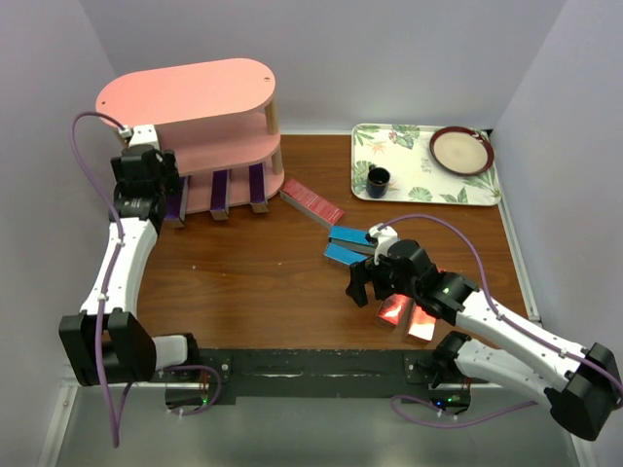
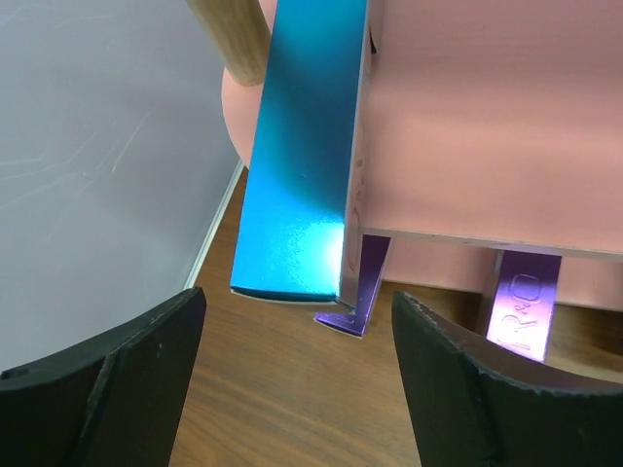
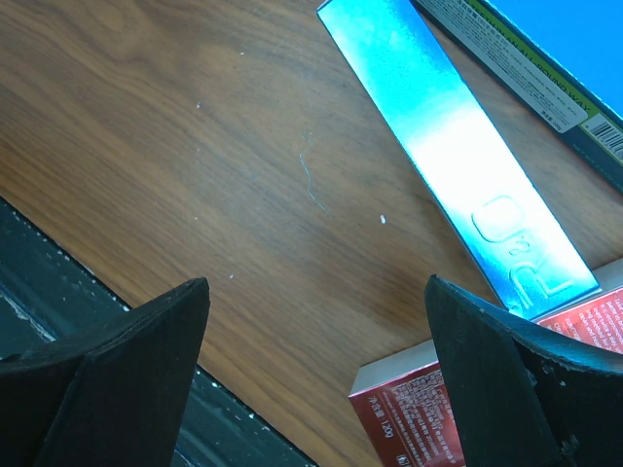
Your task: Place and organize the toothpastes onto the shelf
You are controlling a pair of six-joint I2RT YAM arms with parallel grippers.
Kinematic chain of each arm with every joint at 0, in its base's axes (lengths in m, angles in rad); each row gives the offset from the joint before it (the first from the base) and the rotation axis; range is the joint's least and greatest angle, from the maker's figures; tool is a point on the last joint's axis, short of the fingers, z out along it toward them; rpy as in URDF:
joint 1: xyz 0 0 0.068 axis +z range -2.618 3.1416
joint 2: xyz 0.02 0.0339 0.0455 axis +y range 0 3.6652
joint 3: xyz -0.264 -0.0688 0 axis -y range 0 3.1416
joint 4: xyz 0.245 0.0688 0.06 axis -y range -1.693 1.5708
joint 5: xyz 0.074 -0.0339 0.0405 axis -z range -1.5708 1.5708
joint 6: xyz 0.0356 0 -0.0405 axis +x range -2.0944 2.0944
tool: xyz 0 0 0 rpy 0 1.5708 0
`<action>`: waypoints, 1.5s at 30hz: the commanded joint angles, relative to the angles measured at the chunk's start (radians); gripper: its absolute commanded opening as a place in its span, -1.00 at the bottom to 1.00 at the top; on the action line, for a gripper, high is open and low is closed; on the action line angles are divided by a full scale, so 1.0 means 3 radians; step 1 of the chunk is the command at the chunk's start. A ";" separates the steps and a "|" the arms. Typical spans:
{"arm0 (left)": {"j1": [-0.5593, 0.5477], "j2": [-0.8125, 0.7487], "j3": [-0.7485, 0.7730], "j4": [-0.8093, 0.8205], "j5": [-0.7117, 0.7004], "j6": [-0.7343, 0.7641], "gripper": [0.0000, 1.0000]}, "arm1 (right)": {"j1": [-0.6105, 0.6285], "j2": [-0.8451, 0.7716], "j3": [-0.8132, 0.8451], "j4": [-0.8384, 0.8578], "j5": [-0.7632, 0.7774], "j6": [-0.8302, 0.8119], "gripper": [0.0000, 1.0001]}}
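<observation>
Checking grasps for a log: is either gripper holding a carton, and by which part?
Nothing is held. The left gripper stands open before a blue carton at the shelf; the right gripper hangs open above the table.

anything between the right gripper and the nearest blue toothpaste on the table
Nothing visible. The right gripper is open over the table, with the blue toothpaste lying just ahead. A red toothpaste lies by one finger, beside that path rather than across it.

The left arm (image 1: 122,263) and right arm (image 1: 506,326) have white shells between black joints, with purple cables (image 1: 83,165) (green lights (image 1: 202,397) glow at six o'clock). The left gripper (image 2: 297,302) has matte black wedge fingers (image 2: 117,379).
</observation>
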 commanded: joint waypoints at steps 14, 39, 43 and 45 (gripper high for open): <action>-0.0270 -0.1355 -0.0626 0.0262 0.1049 -0.0160 0.99 | -0.0126 0.0390 0.0464 -0.0253 0.0794 0.0187 0.95; -0.1217 -0.2404 -0.1803 0.0937 0.1867 0.0132 1.00 | -0.0787 0.1117 0.0424 0.0039 -0.0448 -0.0253 0.92; -0.1222 -0.2394 -0.1813 0.0932 0.1852 0.0132 1.00 | -0.0465 0.1147 0.0459 -0.0063 -0.0356 -0.0197 0.92; -0.1227 -0.2384 -0.1818 0.0932 0.1837 0.0132 0.99 | -0.0276 0.1178 0.0480 -0.0089 -0.0351 -0.0106 0.91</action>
